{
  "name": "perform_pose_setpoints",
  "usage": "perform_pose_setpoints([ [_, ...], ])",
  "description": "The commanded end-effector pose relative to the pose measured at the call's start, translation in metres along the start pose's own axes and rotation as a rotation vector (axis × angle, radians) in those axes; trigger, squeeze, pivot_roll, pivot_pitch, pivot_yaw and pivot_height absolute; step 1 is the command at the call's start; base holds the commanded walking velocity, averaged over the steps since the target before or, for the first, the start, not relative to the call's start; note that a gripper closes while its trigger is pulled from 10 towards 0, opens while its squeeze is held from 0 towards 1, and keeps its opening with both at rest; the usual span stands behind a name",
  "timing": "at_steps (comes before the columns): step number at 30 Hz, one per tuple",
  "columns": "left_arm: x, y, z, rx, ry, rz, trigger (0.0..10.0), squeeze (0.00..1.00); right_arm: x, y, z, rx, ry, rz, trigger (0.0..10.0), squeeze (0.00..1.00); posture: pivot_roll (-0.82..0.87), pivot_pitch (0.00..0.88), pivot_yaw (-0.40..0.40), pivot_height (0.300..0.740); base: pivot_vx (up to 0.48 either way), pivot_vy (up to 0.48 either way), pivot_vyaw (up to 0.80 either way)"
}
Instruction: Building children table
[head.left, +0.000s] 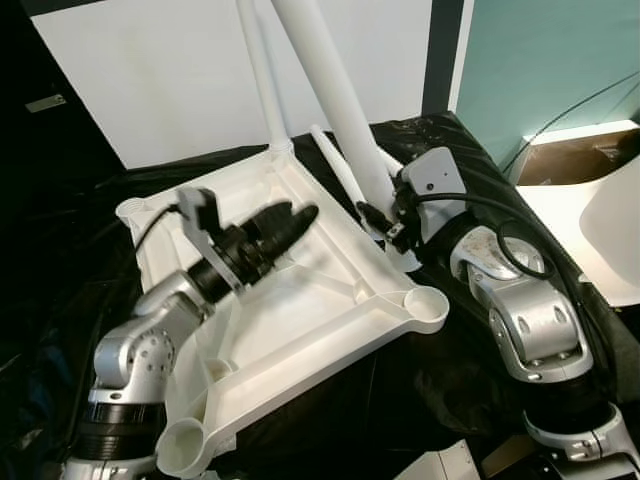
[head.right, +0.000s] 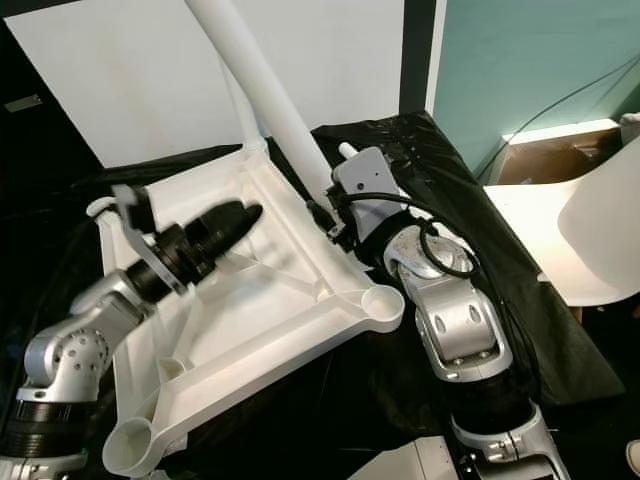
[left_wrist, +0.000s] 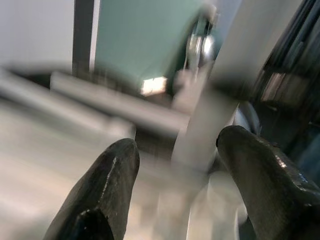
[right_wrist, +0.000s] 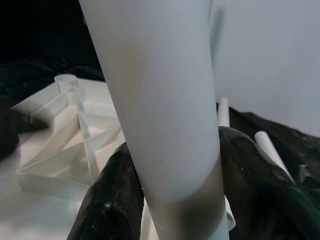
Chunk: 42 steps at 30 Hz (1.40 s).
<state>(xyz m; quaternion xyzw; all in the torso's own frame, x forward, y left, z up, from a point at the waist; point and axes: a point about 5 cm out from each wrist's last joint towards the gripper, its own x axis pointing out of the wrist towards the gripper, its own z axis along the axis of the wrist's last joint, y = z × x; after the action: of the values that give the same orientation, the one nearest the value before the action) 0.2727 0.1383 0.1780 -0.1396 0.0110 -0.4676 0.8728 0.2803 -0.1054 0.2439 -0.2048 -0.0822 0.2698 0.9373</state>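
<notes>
Right gripper (right_wrist: 170, 200) clamps the table leg (head.left: 330, 100), axis rising beyond the fingers; left gripper (head.left: 290, 222) spread (empty) over the tabletop (head.left: 330, 310).

the top of the white table leg (head.left: 335, 95) is running off the upper edge of the head views, and the right gripper (right_wrist: 172, 200) is hiding its lower end. the left wrist view is smearing everything beyond the left gripper's (left_wrist: 177, 165) fingers (left_wrist: 107, 185) into pale blur. the left arm is covering part of the upturned tabletop (head.right: 300, 310).
</notes>
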Motion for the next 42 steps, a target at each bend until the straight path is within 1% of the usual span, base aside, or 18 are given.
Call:
perform_pose_setpoints([
  [1,-0.005,-0.018,-0.012,-0.005,0.088,-0.342,10.0,0.0,-0.006,-0.003,0.005,-0.006,-0.035,-0.013,10.0,0.0,-0.17,0.0,0.128,0.74,0.0,0.0,0.0],
  [3,-0.005,-0.018,-0.012,-0.005,0.088,-0.342,10.0,0.0,-0.006,-0.003,0.005,-0.006,-0.035,-0.013,10.0,0.0,-0.17,0.0,0.128,0.74,0.0,0.0,0.0],
  [6,-0.007,-0.025,-0.022,-0.01,0.161,-0.396,10.0,0.0,-0.014,-0.006,0.003,-0.009,-0.031,-0.023,10.0,0.0,-0.18,0.0,0.134,0.74,0.0,0.0,0.0],
  [12,-0.008,-0.031,-0.029,-0.001,0.218,-0.448,10.0,0.0,-0.021,-0.008,0.0,-0.01,-0.021,-0.033,10.0,0.0,-0.18,0.0,0.137,0.74,0.0,0.0,0.0],
  [14,-0.008,-0.034,-0.036,0.007,0.272,-0.474,10.0,0.0,-0.024,-0.008,-0.002,-0.01,-0.013,-0.036,10.0,0.0,-0.19,0.0,0.142,0.74,0.0,0.0,0.0],
  [15,-0.008,-0.034,-0.036,0.007,0.272,-0.474,10.0,0.0,-0.024,-0.008,-0.002,-0.01,-0.013,-0.036,10.0,0.0,-0.19,0.0,0.142,0.74,0.0,0.0,0.0],
  [19,-0.011,-0.036,-0.057,0.035,0.409,-0.507,10.0,0.0,-0.026,-0.007,-0.003,-0.01,-0.014,-0.037,10.0,0.0,-0.2,0.0,0.147,0.74,0.0,0.0,0.0],
  [21,-0.012,-0.034,-0.067,0.075,0.485,-0.49,10.0,0.0,-0.024,-0.007,-0.002,-0.007,-0.021,-0.038,10.0,0.0,-0.2,0.0,0.149,0.74,0.0,0.0,0.0],
  [24,-0.012,-0.029,-0.078,0.118,0.555,-0.455,10.0,0.0,-0.023,-0.005,-0.001,-0.003,-0.029,-0.032,10.0,0.0,-0.19,0.0,0.147,0.74,0.0,0.0,0.0],
  [26,-0.012,-0.029,-0.078,0.118,0.555,-0.455,10.0,0.0,-0.023,-0.005,-0.001,-0.003,-0.029,-0.032,10.0,0.0,-0.19,0.0,0.147,0.74,0.0,0.0,0.0],
  [30,-0.008,-0.01,-0.093,0.219,0.637,-0.297,10.0,0.0,-0.02,-0.001,0.001,0.006,-0.044,-0.017,10.0,0.0,-0.18,0.0,0.141,0.74,0.0,0.0,0.0],
  [31,-0.008,-0.01,-0.093,0.219,0.637,-0.297,10.0,0.0,-0.02,-0.001,0.001,0.006,-0.044,-0.017,10.0,0.0,-0.18,0.0,0.141,0.74,0.0,0.0,0.0],
  [32,-0.007,-0.006,-0.095,0.24,0.651,-0.263,9.5,0.0,-0.02,0.0,0.001,0.007,-0.047,-0.015,10.0,0.0,-0.18,0.0,0.14,0.74,0.0,0.0,0.0],
  [33,-0.006,-0.002,-0.097,0.249,0.664,-0.235,8.0,0.0,-0.02,0.0,0.001,0.008,-0.048,-0.014,10.0,0.0,-0.18,0.0,0.138,0.74,0.0,0.0,0.0],
  [34,-0.006,0.003,-0.099,0.266,0.683,-0.196,0.4,0.0,-0.02,0.001,0.001,0.01,-0.048,-0.012,10.0,0.0,-0.18,0.0,0.137,0.74,0.0,0.0,0.0],
  [38,-0.006,0.007,-0.1,0.277,0.696,-0.172,0.4,0.0,-0.019,0.001,0.001,0.012,-0.048,-0.011,10.0,0.0,-0.18,0.0,0.137,0.74,0.0,0.0,0.0],
  [39,-0.006,0.01,-0.101,0.287,0.711,-0.148,0.0,0.0,-0.019,0.002,0.0,0.016,-0.047,-0.007,10.0,0.0,-0.18,0.0,0.136,0.74,0.0,0.0,0.0],
  [42,-0.008,0.016,-0.102,0.297,0.726,-0.126,0.0,0.0,-0.02,0.004,-0.002,0.026,-0.042,-0.001,10.0,0.0,-0.18,0.0,0.136,0.74,0.0,0.0,0.0],
])
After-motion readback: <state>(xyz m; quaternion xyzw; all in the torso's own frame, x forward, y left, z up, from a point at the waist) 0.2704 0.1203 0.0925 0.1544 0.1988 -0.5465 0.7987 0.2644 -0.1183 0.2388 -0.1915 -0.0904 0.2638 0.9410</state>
